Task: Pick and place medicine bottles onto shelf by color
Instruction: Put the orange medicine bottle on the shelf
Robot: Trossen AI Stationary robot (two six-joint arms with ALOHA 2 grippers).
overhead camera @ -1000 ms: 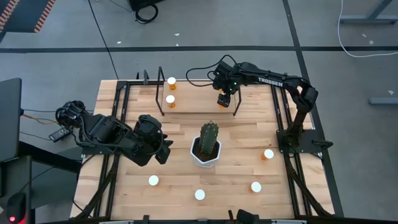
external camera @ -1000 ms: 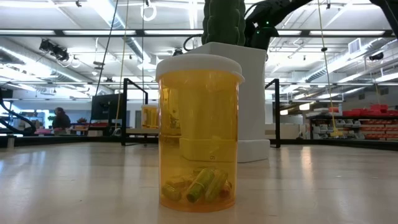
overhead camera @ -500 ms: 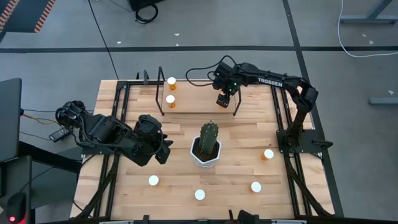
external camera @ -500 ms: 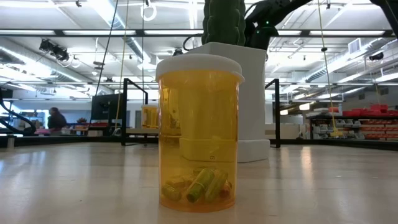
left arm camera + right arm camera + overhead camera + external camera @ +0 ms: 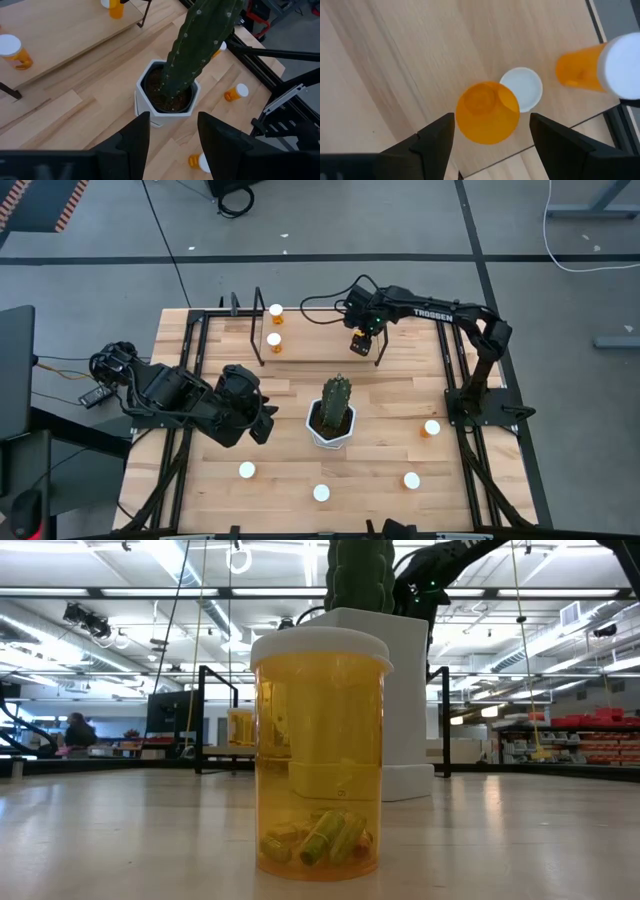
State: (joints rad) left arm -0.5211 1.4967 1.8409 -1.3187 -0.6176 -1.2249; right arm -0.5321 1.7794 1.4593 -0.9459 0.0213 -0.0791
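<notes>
The shelf (image 5: pixel 315 340) stands at the table's far side, with two medicine bottles (image 5: pixel 275 311) (image 5: pixel 273 340) upright on its left part. My right gripper (image 5: pixel 361 345) (image 5: pixel 492 130) hangs over the shelf's right part, open over an orange medicine bottle (image 5: pixel 487 112). Another medicine bottle (image 5: pixel 580 70) shows close beside it. My left gripper (image 5: pixel 172 145) (image 5: pixel 265 420) waits open left of the cactus pot (image 5: pixel 332 425), with nothing between its fingers. Several more bottles are on the near half of the table, all upright. My right gripper does not yet hold the orange bottle. The fingers come from above, pointing steeply down along the bottle. The bottle is upside down, flat bottom toward the wrist and white cap (image 5: pixel 526 87) lowest. I cannot tell whether the cap rests on the shelf.
The green cactus (image 5: pixel 336 402) in its white pot stands mid-table between the arms. Three bottles stand near the front edge (image 5: pixel 247 470) (image 5: pixel 321 493) (image 5: pixel 411 480); one of them fills the low view (image 5: pixel 320 750). Black rods frame the shelf's ends (image 5: pixel 258 320).
</notes>
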